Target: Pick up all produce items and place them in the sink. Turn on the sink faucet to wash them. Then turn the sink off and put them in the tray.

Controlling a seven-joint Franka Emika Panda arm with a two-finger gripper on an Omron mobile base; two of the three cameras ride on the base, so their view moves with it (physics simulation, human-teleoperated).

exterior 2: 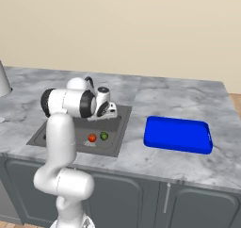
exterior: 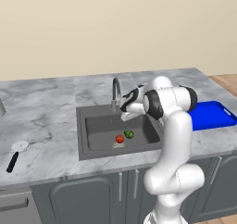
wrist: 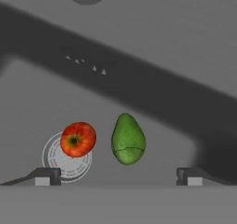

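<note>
Two produce items lie on the floor of the dark grey sink (exterior: 83,126): a red-orange one (exterior: 120,139) and a green one (exterior: 129,134). In the hand view the red one (wrist: 78,139) rests on the round drain (wrist: 58,160), and the green, pear-shaped one (wrist: 128,140) lies just to its right, apart from it. My gripper (exterior: 126,117) hangs open above the basin, close to the faucet (exterior: 115,91), with nothing between its fingers (wrist: 46,176). From the right base view, both items (exterior 2: 92,138) (exterior 2: 104,136) sit below the gripper (exterior 2: 109,115). The blue tray (exterior: 210,115) lies on the counter right of the sink.
A black-handled utensil with a white head (exterior: 16,153) lies on the marble counter far left of the sink. The tray (exterior 2: 178,134) has nothing on it. My white arm rises in front of the sink's right side.
</note>
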